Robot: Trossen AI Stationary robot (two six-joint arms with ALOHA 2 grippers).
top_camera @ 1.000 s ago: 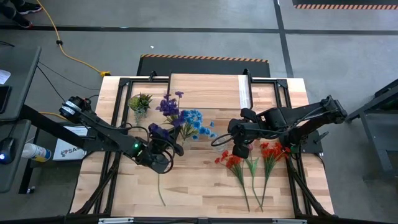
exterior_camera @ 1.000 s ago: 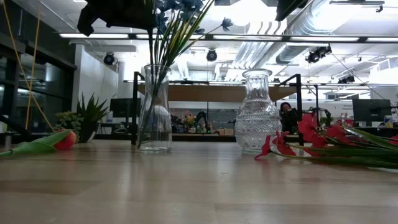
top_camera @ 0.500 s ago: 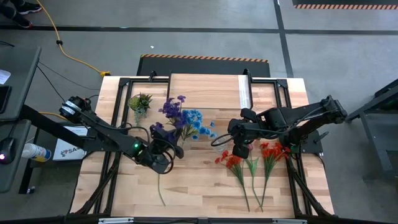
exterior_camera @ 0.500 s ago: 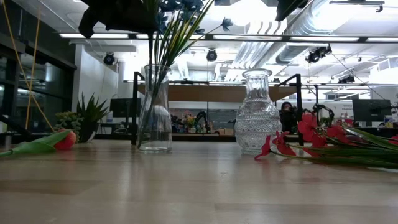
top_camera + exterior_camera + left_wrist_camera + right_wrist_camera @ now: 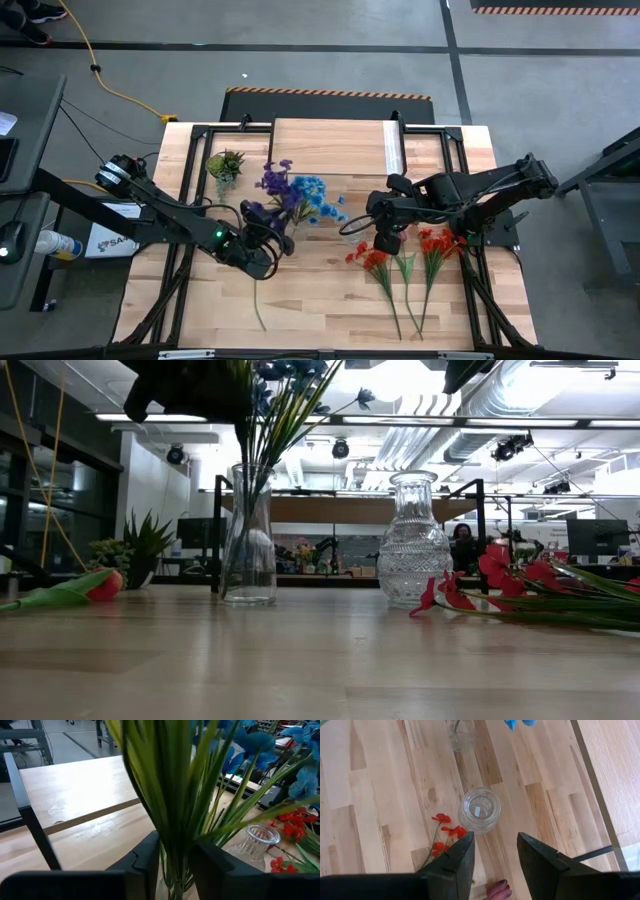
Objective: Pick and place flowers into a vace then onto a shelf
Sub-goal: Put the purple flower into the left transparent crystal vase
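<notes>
Seen from above, your table (image 5: 330, 300) fills the middle. The shelf (image 5: 330, 145) stands on it at 12 o'clock, its light plank top bare.

Your left arm reaches in from 9 o'clock. The left gripper (image 5: 262, 243) sits just toward 8 o'clock of the table's centre, over the tall clear vase (image 5: 249, 535). In the left wrist view, its fingers (image 5: 145, 862) stand on either side of the green stems. They have let go of the stems.

Your right arm comes in from 3 o'clock. The right gripper (image 5: 385, 240) hangs above the ribbed glass vase (image 5: 480, 810), a little toward 4 o'clock of centre. Its claw is released — both fingers are spread with nothing between them, and the vase mouth shows below the gap.

The blue and purple flowers (image 5: 295, 190) stand in the tall clear vase. Their blooms fan toward 12 o'clock from the left gripper, between it and the shelf. The ribbed vase holds nothing and stands near the tall one, toward 3 o'clock of it.

The red flowers (image 5: 400, 265) lie flat on the table at about 5 o'clock. Their heads are just beside the ribbed vase and their stems point to 6 o'clock.

One more flower (image 5: 258, 300) lies alone at 7 o'clock — in the low view it has a red bloom (image 5: 105, 585).

A small green spiky plant (image 5: 225, 163) stands at 10 o'clock, beside the shelf's corner.
</notes>
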